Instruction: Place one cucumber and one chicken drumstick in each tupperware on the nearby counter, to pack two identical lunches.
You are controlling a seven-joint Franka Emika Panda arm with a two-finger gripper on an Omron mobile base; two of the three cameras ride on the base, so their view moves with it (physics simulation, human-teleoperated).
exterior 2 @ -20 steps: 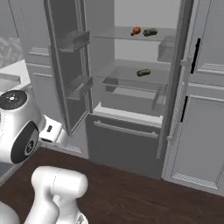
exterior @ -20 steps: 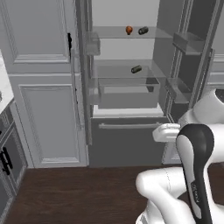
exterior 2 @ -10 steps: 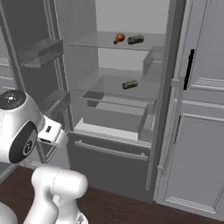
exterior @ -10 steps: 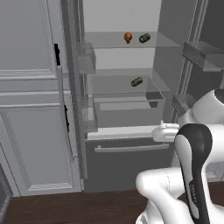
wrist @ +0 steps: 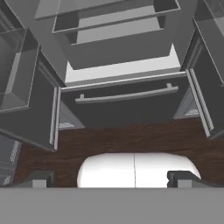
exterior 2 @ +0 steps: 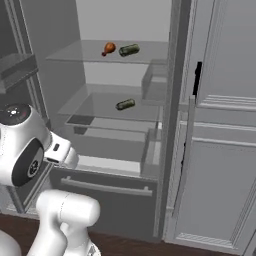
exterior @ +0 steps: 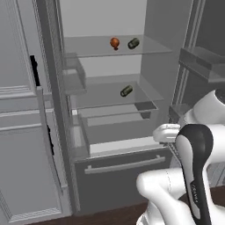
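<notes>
The fridge (exterior: 114, 132) is cut off at the top edge in both base views, so its uppermost part is out of frame. In the left base view the arm covers the fridge's lower right corner and the right end of the freezer drawer (exterior: 118, 171). On the upper shelf (exterior 2: 100, 55) the drumstick (exterior 2: 108, 48) and the cucumber (exterior 2: 129, 49) are too small to show detail, as is the second cucumber (exterior 2: 125, 104) near the middle of the lower shelf (exterior 2: 95, 112).
</notes>
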